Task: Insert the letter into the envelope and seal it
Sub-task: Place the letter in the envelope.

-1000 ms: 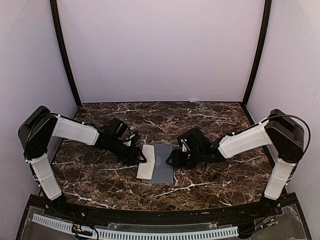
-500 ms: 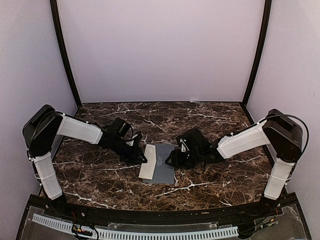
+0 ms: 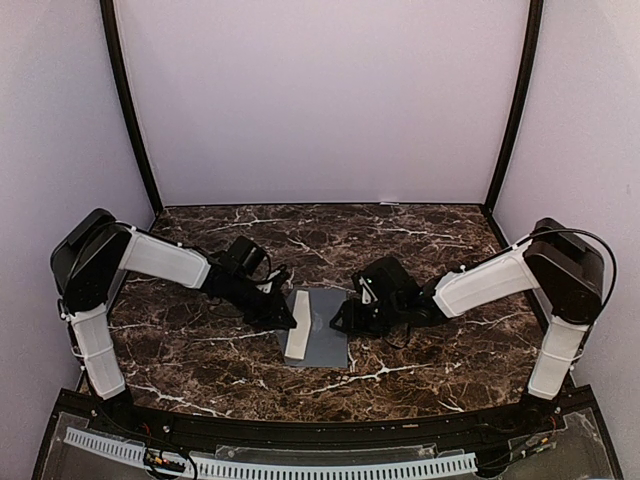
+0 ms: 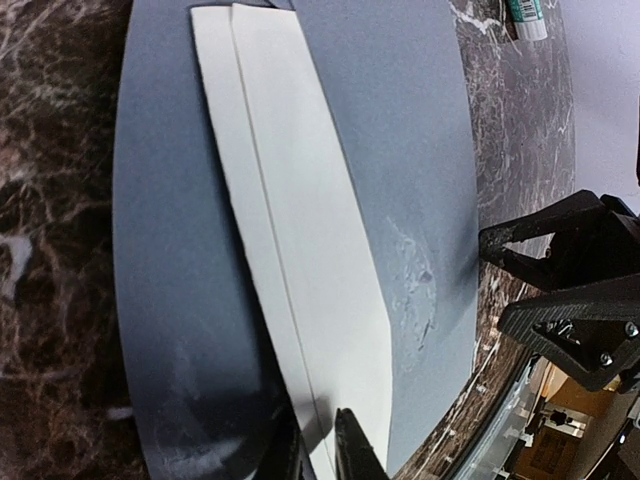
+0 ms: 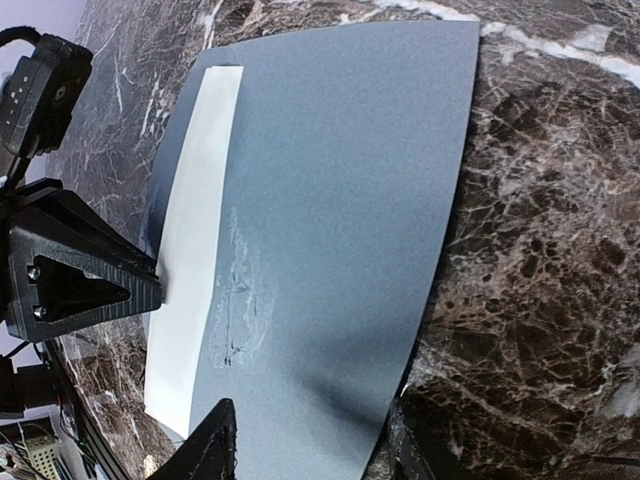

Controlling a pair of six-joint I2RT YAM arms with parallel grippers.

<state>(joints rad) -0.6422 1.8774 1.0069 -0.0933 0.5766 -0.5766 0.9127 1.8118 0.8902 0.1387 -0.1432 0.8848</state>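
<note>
**A:** Where do things stand?

**B:** My left tool is drawn narrow and nips the middle of the letter's left long edge. The letter lies on the left part of the envelope, partly inside, with its right part tucked under the grey front. It shows two layers with a crease along its length. My right tool stands half-wide at the envelope's right edge, with that edge between its fingers, gripping nothing.

**A:** What worries you?

**B:** The pinch is thin, with only a sliver of paper between my left fingers. If I pull or push, I judge the sheet could slip out, or buckle along the crease instead of sliding.

**A:** And the envelope?

**B:** It lies flat and loose on the tabletop. I can see its grey flap at the left and its open mouth, with the letter going in. If I drive the letter without my right tool pinning the envelope, it may skate along too. The grey face also has a scuffed patch.

**A:** And the arms?

**B:** The tools are near each other, so a careless move could knock them together.
</note>
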